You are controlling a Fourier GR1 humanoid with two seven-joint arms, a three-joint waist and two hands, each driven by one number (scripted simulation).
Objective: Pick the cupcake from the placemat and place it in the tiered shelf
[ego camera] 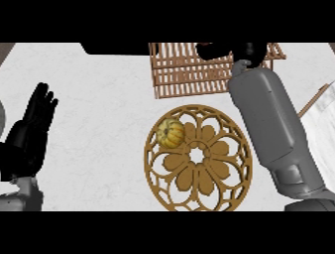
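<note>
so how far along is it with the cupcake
Right hand is up over the shelf, so the carry looks done; whether it holds the cupcake is hidden. A yellow round item lies on the placemat. Release and withdrawing remain.

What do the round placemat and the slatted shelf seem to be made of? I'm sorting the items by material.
The placemat looks like cut wood or bamboo in a matte tan finish: a flat openwork flower pattern with the pale counter showing through the gaps. It could also be woven fibre. The shelf looks like wood too: thin, parallel reddish-brown slats in a frame, with no shine.
</note>
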